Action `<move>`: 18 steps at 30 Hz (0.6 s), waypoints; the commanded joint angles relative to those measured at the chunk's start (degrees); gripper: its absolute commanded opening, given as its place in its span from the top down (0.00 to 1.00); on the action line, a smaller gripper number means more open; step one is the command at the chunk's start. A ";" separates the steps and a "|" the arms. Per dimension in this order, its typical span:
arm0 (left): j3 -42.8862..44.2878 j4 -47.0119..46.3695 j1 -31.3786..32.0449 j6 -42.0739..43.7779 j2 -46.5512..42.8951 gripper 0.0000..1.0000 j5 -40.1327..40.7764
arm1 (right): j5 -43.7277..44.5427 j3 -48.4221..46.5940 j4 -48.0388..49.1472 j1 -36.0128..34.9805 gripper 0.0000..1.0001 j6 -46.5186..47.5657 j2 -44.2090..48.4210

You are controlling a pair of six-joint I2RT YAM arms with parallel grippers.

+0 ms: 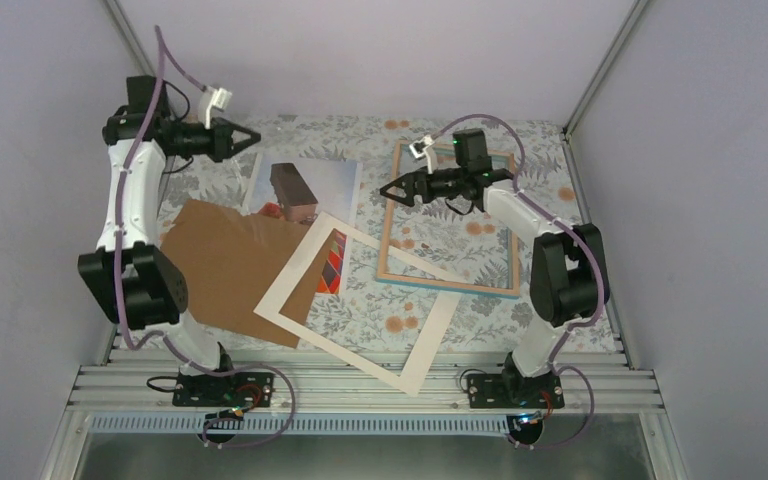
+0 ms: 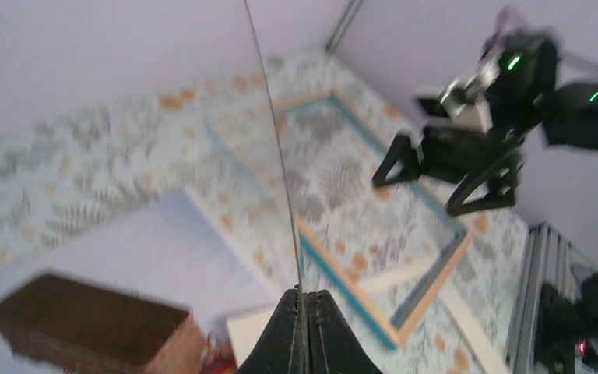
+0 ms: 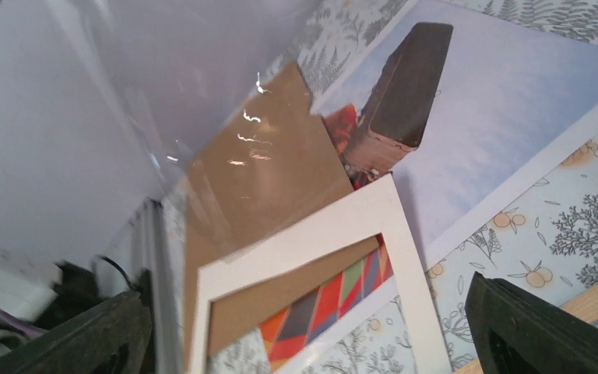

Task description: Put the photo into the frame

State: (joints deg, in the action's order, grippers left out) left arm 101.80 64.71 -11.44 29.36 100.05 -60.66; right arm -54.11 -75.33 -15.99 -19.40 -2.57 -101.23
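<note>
While the photo [image 1: 330,188] lies outside the frame [image 1: 450,286], the job looks to be at the clearing stage, with the parts spread over the floral-clothed table [image 1: 340,130] and nothing loaded yet. The cream mat [image 1: 360,357] sprawls from centre toward 6 o'clock. The brown backing board [image 1: 220,265] sits at 9 o'clock. Both overlap the near end of the photo, which rests at 11 o'clock with its sky and basket showing. The frame lies flat at 3 o'clock, well apart from the photo, and the cloth shows through its opening.

A clear sheet [image 3: 163,117], probably the pane, is held on edge above the table at 10 o'clock. The left gripper [image 1: 250,135] has its fingers pressed together on its thin edge. The right gripper [image 1: 390,190] hovers over the frame's 9 o'clock rim with its fingers spread wide, holding nothing.

I judge the next move is to pass on or set down the clear sheet, and only later to free the photo by drawing the mat and board off it, or by sliding it out toward 3 o'clock. Flat paper gives little to pinch, and the raised sheet stands close to that path
</note>
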 commanded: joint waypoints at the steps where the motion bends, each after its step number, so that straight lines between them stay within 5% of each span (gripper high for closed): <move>1: -2.47 -27.74 0.72 -25.54 -6.71 0.98 -8.05 | -10.48 2.10 13.10 2.63 0.00 -18.05 0.47; 10: -1.36 -54.43 6.74 -51.33 -8.99 0.98 -9.82 | -15.48 -0.22 43.50 3.77 0.00 -50.18 -3.63; 18: -1.37 -64.38 10.67 -58.38 -9.42 0.98 -10.04 | -13.53 1.74 73.61 4.18 0.00 -80.43 -7.73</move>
State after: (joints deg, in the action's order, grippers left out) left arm 99.53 8.54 -2.15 -23.09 91.81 -69.25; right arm -67.68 -74.50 36.18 -15.66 -62.70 -107.79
